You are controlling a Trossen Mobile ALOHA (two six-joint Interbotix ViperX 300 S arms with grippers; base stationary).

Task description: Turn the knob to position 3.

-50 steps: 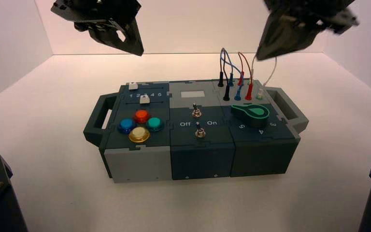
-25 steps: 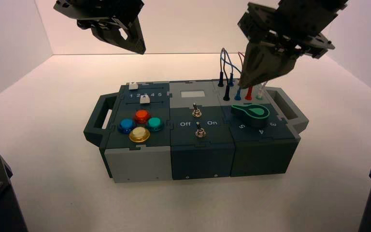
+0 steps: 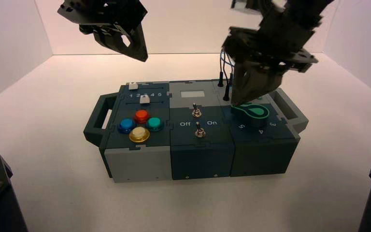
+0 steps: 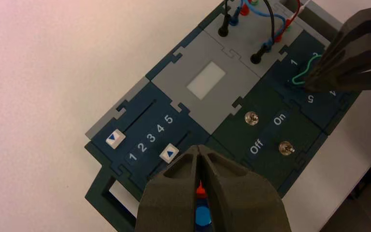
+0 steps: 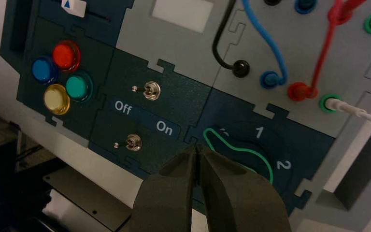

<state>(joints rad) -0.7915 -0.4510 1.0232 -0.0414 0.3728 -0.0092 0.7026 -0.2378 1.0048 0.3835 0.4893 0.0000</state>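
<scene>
The dark green knob (image 3: 254,112) with its bright green inlay sits on the box's right panel, its pointed arm reaching toward the toggle switches. The small white numeral 3 (image 3: 272,124) lies on the arc at the knob's front right. My right gripper (image 3: 239,99) hangs shut low over the knob's pointed end. In the right wrist view its tips (image 5: 196,149) stand just beside the knob's green outline (image 5: 251,155), near numerals 1 and 2; I cannot tell whether they touch it. My left gripper (image 3: 139,52) is shut on nothing, raised above the box's left part.
Two metal toggle switches (image 5: 151,90) flank the Off/On lettering on the middle panel. Several round coloured push buttons (image 3: 140,125) fill the left panel, with two white sliders (image 4: 169,153) beside digits 1 to 5. Plugged wires (image 3: 232,72) rise behind the knob.
My right gripper has come down and leftward from the upper right to the knob's pointed end. The left gripper has barely shifted. The knob has not turned.
</scene>
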